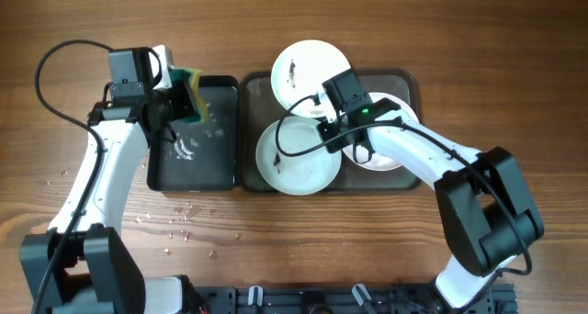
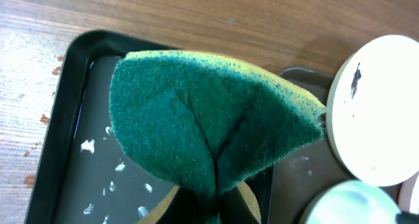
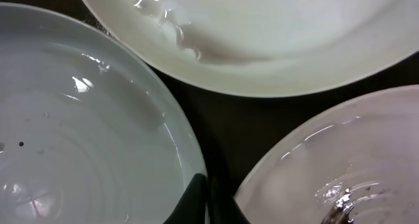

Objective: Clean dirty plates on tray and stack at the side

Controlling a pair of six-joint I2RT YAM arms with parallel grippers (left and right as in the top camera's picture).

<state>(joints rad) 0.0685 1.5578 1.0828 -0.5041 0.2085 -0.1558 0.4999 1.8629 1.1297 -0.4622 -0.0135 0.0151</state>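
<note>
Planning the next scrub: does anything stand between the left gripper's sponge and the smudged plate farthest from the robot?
Nothing visible does. Between the sponge and that plate lie only the low rims of the black tray and the grey tray; the right arm is on the plate's other side.

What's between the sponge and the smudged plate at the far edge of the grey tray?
Only a bare strip of the black tray and the rim of the grey tray separate sponge and plate, seen overhead.
</note>
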